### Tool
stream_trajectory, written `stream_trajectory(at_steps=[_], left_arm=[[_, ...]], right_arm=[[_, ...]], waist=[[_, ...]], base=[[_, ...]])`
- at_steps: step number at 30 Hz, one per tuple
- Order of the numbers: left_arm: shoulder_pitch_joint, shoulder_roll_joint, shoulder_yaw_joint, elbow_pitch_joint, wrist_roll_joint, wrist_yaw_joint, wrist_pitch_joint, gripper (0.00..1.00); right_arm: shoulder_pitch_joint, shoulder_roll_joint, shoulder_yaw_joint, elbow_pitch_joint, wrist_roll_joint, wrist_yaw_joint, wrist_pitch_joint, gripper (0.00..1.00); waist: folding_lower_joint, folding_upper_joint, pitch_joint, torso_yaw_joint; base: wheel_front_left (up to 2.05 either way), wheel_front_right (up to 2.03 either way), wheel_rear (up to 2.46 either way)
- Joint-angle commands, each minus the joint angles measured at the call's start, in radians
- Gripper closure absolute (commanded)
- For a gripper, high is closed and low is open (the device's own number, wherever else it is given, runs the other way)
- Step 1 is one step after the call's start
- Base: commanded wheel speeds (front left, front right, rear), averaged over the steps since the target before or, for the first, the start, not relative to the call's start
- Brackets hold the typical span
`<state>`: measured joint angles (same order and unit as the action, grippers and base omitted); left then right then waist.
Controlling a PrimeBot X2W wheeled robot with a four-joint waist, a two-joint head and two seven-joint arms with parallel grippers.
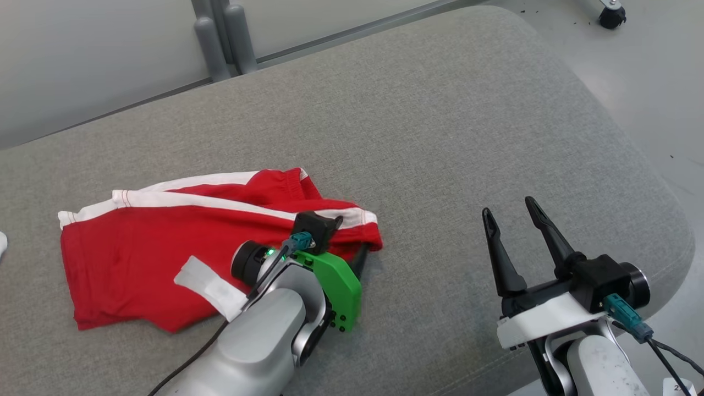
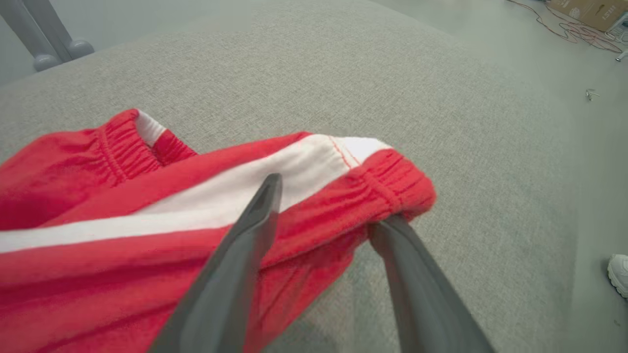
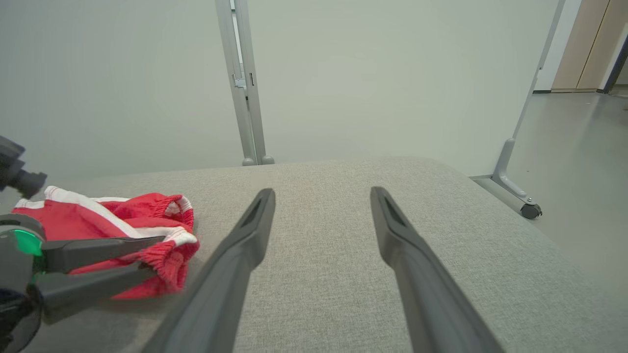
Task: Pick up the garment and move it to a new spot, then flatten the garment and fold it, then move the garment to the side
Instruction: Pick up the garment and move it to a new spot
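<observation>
The garment (image 1: pixel 137 247) is a pair of red shorts with white side stripes, lying rumpled on the left half of a grey padded surface (image 1: pixel 418 132). My left gripper (image 2: pixel 329 201) is at its right end, by the elastic waistband (image 2: pixel 392 181). Its fingers stand apart, one lying over the white stripe and the other under the bunched waistband edge. The right wrist view shows the same gripper (image 3: pixel 154 252) with red cloth between its parted fingers. My right gripper (image 1: pixel 509 208) hovers open and empty over bare fabric at the lower right, well away from the garment (image 3: pixel 73 220).
The padded surface curves down to the floor at its right edge (image 1: pixel 660 187). Grey frame posts (image 1: pixel 225 38) rise behind it and a caster wheel (image 1: pixel 611 16) sits at the top right. A white shoe (image 2: pixel 619 274) and a cardboard box (image 2: pixel 588 12) are on the floor.
</observation>
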<state>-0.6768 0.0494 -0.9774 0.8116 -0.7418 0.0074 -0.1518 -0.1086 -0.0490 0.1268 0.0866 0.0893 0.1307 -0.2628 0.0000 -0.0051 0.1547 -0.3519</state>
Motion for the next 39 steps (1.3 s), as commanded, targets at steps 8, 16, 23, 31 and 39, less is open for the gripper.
stream_trajectory(at_steps=[8,16,23,31,39], left_arm=[[-0.040,0.002,-0.109,-0.010,-0.096,0.017,-0.029,0.00],[-0.061,0.002,-0.180,-0.010,-0.139,0.005,-0.052,0.00],[-0.078,0.002,-0.172,0.011,-0.182,0.030,-0.073,0.00],[-0.097,0.050,-0.050,0.160,-0.258,0.051,-0.104,0.00],[-0.139,0.093,0.056,0.280,-0.362,0.035,-0.073,0.00]], right_arm=[[-0.013,-0.003,-0.025,0.003,0.005,0.000,-0.003,0.00],[0.016,-0.003,-0.059,0.009,-0.013,0.000,-0.003,0.00],[0.028,-0.003,-0.064,0.007,-0.020,0.000,-0.003,0.00],[0.038,-0.003,-0.057,-0.003,-0.023,0.000,-0.003,0.00],[0.010,-0.003,-0.044,-0.019,-0.028,0.000,-0.003,0.00]], waist=[[0.0000,0.0051,-0.004,0.026],[0.0000,0.0051,-0.061,0.117],[0.0000,0.0051,-0.091,0.165],[0.0000,0.0051,-0.092,0.174],[0.0000,0.0051,-0.028,0.145]], base=[[0.00,0.00,0.00],[0.00,0.00,0.00],[0.00,0.00,0.00],[0.00,0.00,0.00],[0.00,0.00,0.00]])
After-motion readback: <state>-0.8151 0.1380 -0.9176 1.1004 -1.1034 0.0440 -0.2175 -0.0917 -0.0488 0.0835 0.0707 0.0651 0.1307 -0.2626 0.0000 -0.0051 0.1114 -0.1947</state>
